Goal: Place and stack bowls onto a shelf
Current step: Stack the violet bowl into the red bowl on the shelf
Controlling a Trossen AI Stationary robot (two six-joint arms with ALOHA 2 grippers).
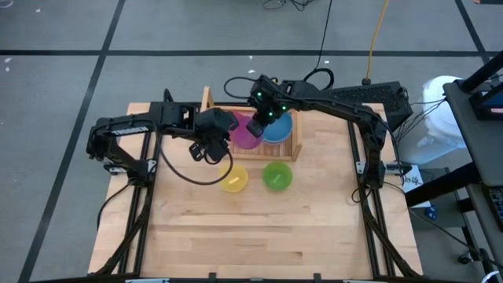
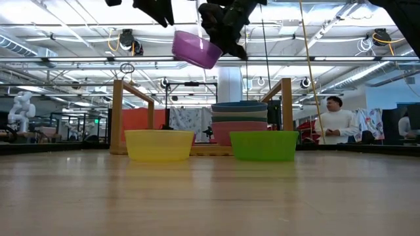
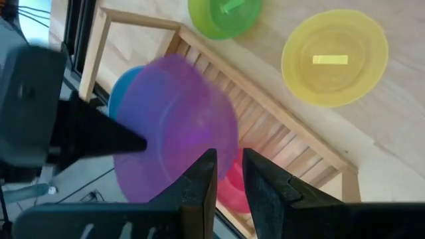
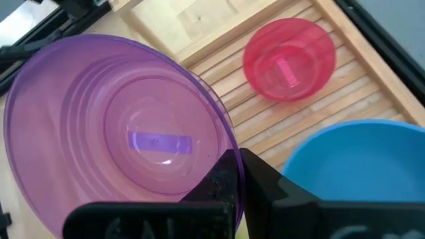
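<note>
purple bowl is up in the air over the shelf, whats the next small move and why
Probably pass it to the left hand. The right hand is shut on the rim of the purple bowl, holding it tilted above the shelf. The red bowl sits alone on the slats beside the stack topped by the blue bowl. The left hand waits nearby.

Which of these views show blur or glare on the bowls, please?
Left wrist view: the purple bowl is smeared and soft, while the yellow bowl on the table is sharper. Right wrist view: the purple bowl is crisp, with a bright reflection in its base. Low view: the near tabletop is out of focus.
</note>
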